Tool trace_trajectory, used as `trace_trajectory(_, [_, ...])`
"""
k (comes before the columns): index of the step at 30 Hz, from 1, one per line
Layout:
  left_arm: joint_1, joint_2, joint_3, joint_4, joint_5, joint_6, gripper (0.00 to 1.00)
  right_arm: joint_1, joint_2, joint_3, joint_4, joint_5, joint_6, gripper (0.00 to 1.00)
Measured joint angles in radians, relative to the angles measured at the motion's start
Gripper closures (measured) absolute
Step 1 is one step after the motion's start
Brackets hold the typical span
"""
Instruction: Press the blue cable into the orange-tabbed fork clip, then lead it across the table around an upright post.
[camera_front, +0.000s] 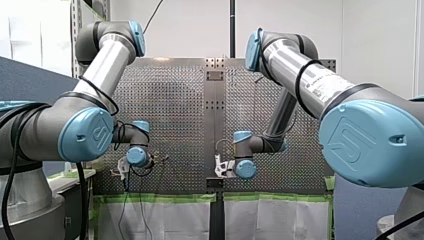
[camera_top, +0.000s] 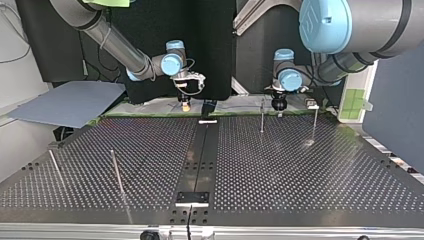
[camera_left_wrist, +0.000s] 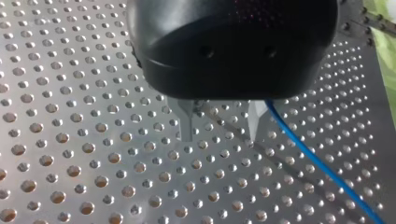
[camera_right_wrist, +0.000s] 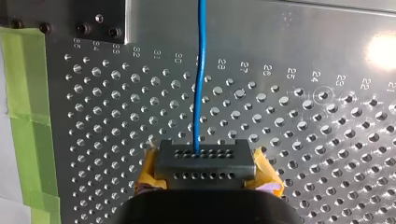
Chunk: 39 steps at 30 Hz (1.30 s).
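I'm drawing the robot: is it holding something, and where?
My right gripper seems to pinch a black block, with the blue cable coming out of it, between its yellow pads. My left gripper is open.

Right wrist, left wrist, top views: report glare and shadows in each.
Right wrist view: a bright glare spot on the perforated table, aside from the blue cable. Left wrist view: a faint shadow streak runs alongside the cable. Top view: an upright post mirrors faintly in the table.

Robotics lab — perforated table, my left arm, my right arm, green tape.
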Motion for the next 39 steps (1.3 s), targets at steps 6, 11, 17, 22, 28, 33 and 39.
trace_trajectory(6, [0.007, 0.001, -0.004, -0.019, 0.046, -0.009, 0.0, -0.004, 0.0, 0.0, 0.003, 0.0, 0.0, 1.0])
trace_trajectory(11, [0.01, 0.001, -0.024, -0.046, 0.089, -0.011, 0.0, -0.007, 0.0, 0.0, 0.004, 0.0, 0.001, 1.0])
trace_trajectory(17, [0.021, 0.002, -0.074, -0.05, 0.118, -0.006, 0.0, -0.007, 0.0, 0.0, 0.008, 0.0, 0.001, 1.0])
trace_trajectory(22, [0.028, 0.005, -0.125, -0.037, 0.15, 0.011, 0.0, -0.007, 0.0, 0.0, 0.009, 0.0, 0.001, 1.0])
trace_trajectory(28, [0.03, 0.033, -0.179, -0.015, 0.171, 0.028, 0.0, -0.007, 0.0, 0.0, 0.012, 0.0, 0.001, 1.0])
trace_trajectory(33, [0.027, 0.083, -0.231, 0.026, 0.173, 0.027, 0.0, -0.007, 0.0, -0.001, 0.012, 0.0, 0.001, 1.0])
trace_trajectory(39, [0.011, 0.142, -0.285, 0.065, 0.175, 0.038, 0.0, -0.007, 0.0, -0.003, 0.014, -0.001, 0.001, 1.0])
